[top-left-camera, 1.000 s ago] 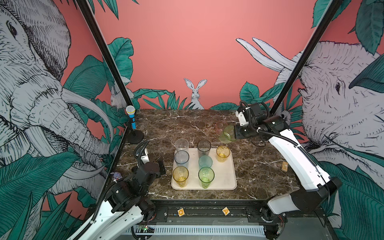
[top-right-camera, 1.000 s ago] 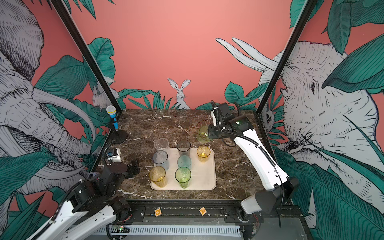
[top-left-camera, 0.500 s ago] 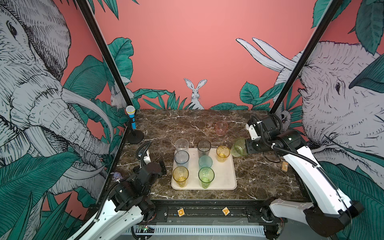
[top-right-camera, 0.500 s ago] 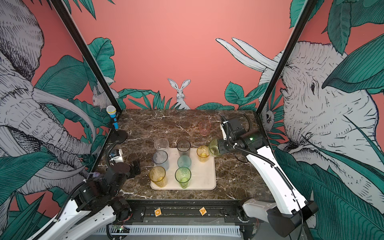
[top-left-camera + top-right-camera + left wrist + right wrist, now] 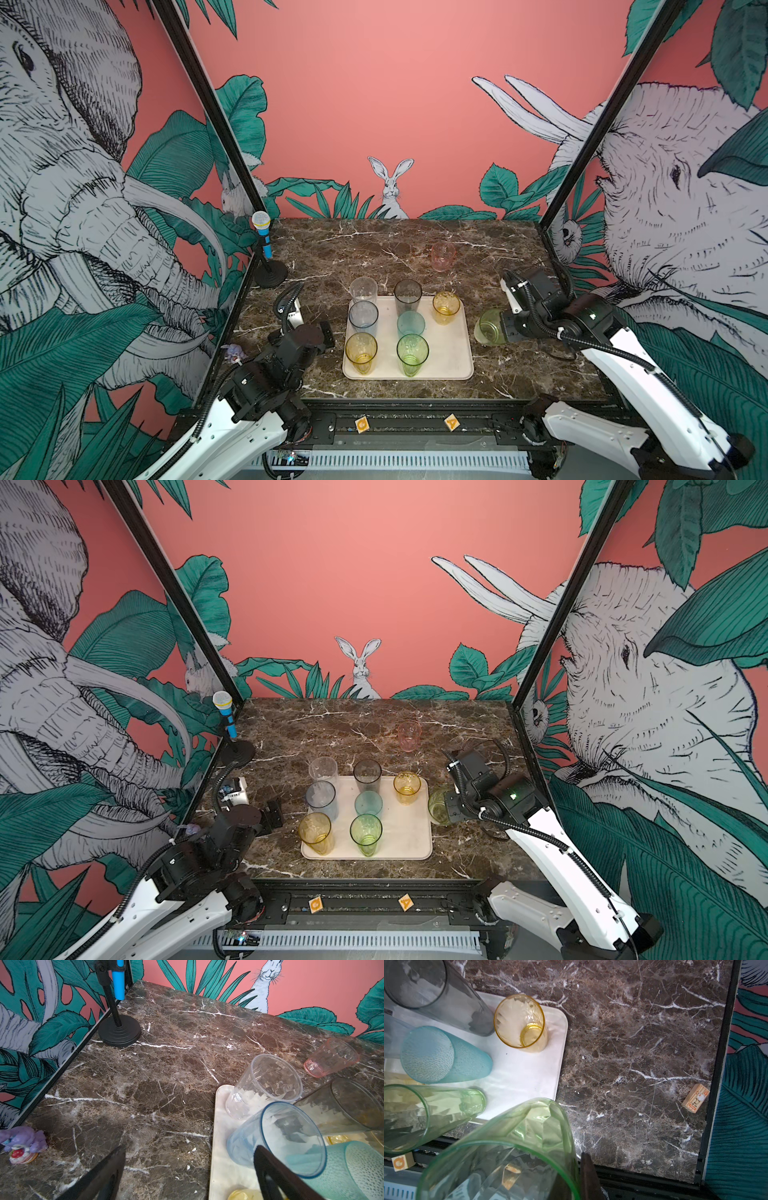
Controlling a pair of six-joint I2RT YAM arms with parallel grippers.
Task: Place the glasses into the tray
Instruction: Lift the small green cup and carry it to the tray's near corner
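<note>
Tray [image 5: 451, 357] holds seven tumblers [image 5: 410, 323]; we count two left. Right gripper [image 5: 503, 329] clamped on short green glass [image 5: 487, 332] beside tray; pink glass [image 5: 443, 257] untouched. Left gripper [image 5: 190, 1149] jaws apart.

Short green glass [image 5: 512, 1147], foremost, rim pinched by right gripper [image 5: 575, 1180]. Tray [image 5: 529, 1076] holds amber glass [image 5: 520, 1022], teal glass [image 5: 444, 1055], smoky grey glass [image 5: 436, 995], tall green glass [image 5: 425, 1113]. Beige block [image 5: 695, 1097] on marble table [image 5: 633, 1053], well apart.
</note>
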